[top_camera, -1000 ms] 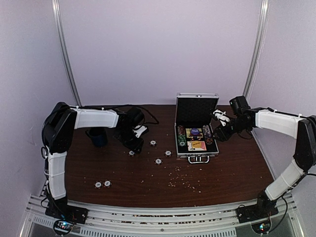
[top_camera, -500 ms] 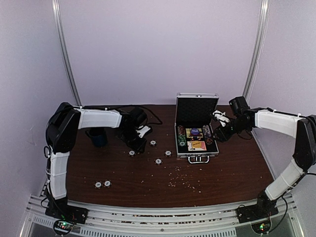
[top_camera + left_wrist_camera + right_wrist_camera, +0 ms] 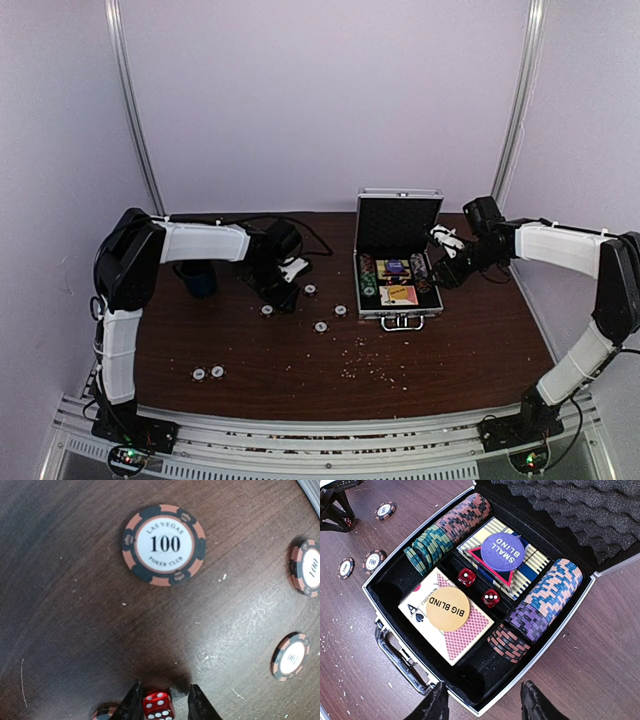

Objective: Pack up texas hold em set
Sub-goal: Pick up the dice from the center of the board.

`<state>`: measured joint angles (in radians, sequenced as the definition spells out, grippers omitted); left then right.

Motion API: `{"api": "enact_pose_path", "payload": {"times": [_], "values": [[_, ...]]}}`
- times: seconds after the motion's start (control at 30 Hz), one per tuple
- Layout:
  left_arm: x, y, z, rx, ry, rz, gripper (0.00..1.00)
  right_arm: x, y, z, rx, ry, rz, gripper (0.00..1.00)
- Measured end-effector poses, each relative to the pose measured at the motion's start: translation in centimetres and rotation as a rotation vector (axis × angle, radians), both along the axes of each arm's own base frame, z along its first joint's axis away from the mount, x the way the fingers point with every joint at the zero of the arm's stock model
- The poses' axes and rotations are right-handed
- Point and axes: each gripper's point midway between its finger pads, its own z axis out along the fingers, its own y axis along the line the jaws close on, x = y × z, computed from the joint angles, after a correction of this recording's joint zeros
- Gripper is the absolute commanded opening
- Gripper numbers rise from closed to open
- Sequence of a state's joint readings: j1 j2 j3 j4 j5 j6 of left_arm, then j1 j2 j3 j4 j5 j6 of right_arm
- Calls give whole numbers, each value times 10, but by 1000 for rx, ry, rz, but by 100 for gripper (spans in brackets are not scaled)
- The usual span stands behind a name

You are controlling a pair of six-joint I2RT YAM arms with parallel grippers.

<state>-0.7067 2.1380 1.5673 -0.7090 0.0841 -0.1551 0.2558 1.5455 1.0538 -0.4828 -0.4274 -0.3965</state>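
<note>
The left gripper (image 3: 164, 702) was down over the dark wooden table (image 3: 450, 350), its jaws open around a small red die (image 3: 159, 706) with white pips. There was no real grip yet, and the far side of the die was in shadow. Around it lay loose round poker chips (image 3: 164, 545) with white centres marked 100, all flat on the wood. The silver aluminium briefcase (image 3: 398, 228) stood open right of centre with its foam-lined lid upright. It already held rows of chips, two card decks topped with blind buttons, and two more dice. The right gripper (image 3: 485, 705) hovered over the case's near rim, jaws apart and holding nothing. The die is probably hard, light and smooth, so it could squirt out of a skewed pinch and is best held square across two opposite flat faces. The chips are stiff, thin discs lying flush, so the rim is the likely place to take hold.
</note>
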Motion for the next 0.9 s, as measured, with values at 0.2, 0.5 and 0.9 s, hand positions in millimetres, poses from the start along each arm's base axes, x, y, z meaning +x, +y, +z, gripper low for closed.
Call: {"api": "enact_pose_path", "payload": {"times": [0.2, 0.5, 0.9], "values": [[1, 4, -1, 25, -10, 15, 23, 0, 0, 0, 2, 2, 2, 50], [0, 9, -2, 44, -4, 33, 15, -4, 0, -5, -1, 24, 5, 50], [-6, -8, 10, 18, 3, 9, 10, -5, 0, -5, -2, 28, 9, 49]]}}
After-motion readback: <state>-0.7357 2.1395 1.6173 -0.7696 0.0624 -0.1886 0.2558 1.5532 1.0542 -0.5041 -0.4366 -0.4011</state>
